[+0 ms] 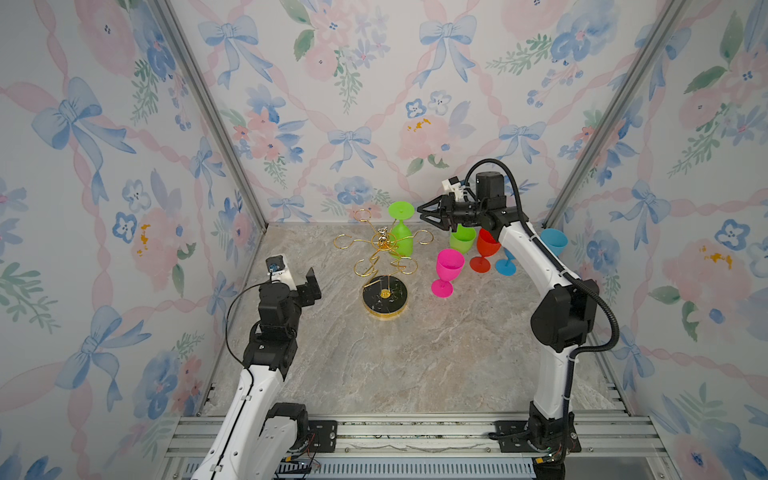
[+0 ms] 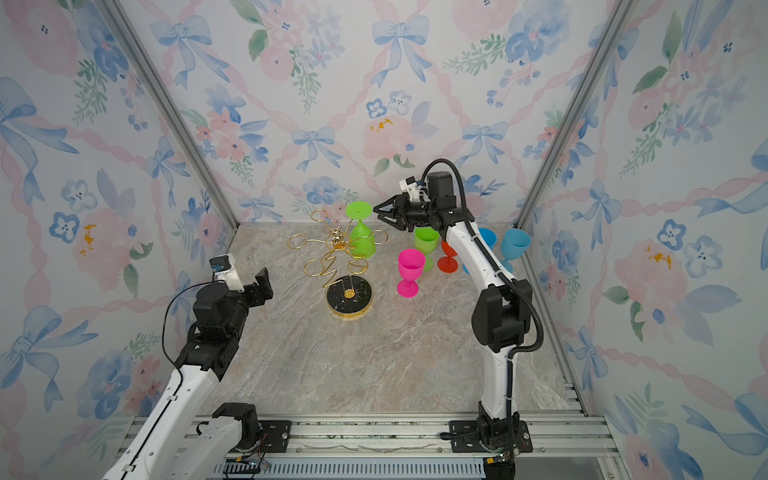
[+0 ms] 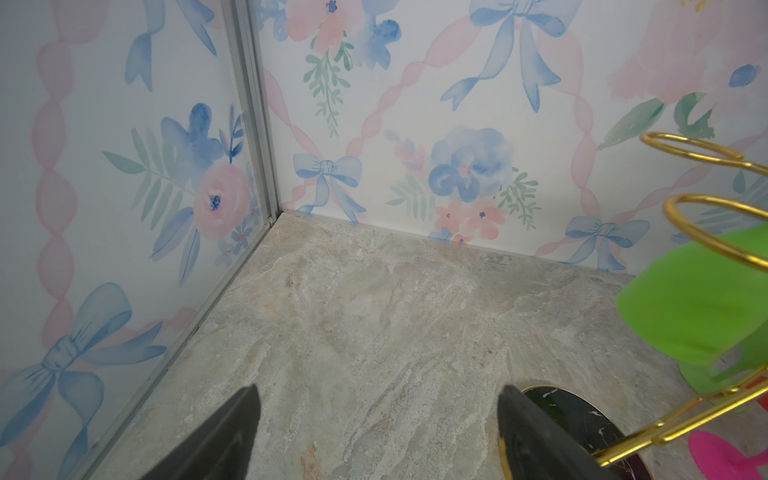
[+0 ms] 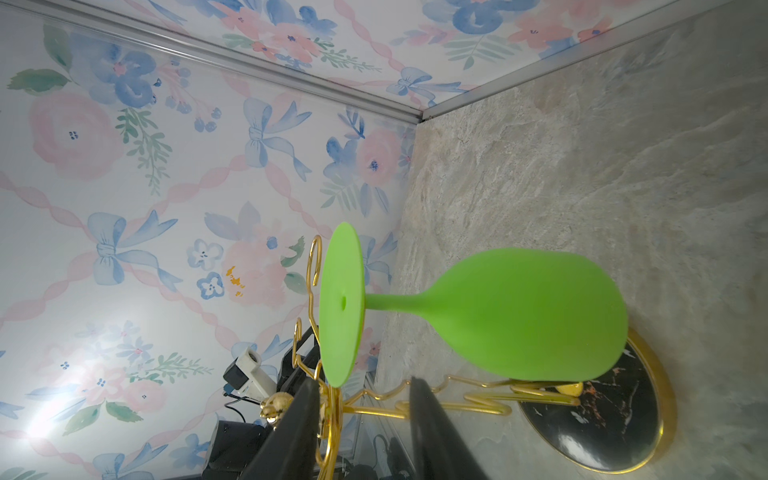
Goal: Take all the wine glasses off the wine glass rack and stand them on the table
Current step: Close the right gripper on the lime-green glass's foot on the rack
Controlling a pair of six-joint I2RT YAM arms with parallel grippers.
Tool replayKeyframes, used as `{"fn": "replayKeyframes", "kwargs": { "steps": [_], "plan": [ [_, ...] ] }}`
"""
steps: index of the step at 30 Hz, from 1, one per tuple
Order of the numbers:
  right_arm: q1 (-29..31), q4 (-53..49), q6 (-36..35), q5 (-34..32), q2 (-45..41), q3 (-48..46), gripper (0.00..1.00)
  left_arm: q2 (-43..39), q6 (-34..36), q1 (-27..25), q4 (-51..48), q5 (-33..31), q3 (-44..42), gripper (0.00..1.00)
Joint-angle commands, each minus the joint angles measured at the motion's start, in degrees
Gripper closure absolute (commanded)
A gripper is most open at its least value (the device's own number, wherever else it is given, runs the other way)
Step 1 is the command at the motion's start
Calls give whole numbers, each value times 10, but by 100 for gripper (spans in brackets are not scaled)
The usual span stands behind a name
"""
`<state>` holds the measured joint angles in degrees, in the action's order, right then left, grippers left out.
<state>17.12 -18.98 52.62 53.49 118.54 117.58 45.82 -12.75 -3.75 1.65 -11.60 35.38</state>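
Observation:
The gold wire wine glass rack [image 1: 384, 240] stands on its round black base [image 1: 385, 297] at the back middle of the table. A lime green wine glass [image 1: 401, 241] hangs upside down from one arm on its far right side, foot [image 1: 401, 210] uppermost. My right gripper [image 1: 419, 212] is level with that foot and just right of it. In the right wrist view the gripper [image 4: 361, 395] is partly open with nothing in it. The glass's stem [image 4: 390, 305] lies ahead of the fingertips. My left gripper [image 1: 309, 286] is wide open and empty, left of the rack.
Right of the rack stand a pink glass [image 1: 449, 270], a second green glass [image 1: 462, 239], a red glass [image 1: 484, 249] and two blue glasses [image 1: 552, 241], partly behind my right arm. Flowered walls enclose the back and both sides.

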Motion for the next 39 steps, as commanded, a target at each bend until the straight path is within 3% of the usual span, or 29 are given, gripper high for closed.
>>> {"fn": "replayKeyframes", "kwargs": {
  "steps": [1,22,39],
  "plan": [
    [8,24,23,20,18,29,62,-1,-11,5,16,9,6,9],
    [23,15,41,30,57,85,66,-3,-13,8,18,16,6,9],
    [27,-3,32,30,63,99,80,-4,-13,8,19,15,5,9]
  ]
}}
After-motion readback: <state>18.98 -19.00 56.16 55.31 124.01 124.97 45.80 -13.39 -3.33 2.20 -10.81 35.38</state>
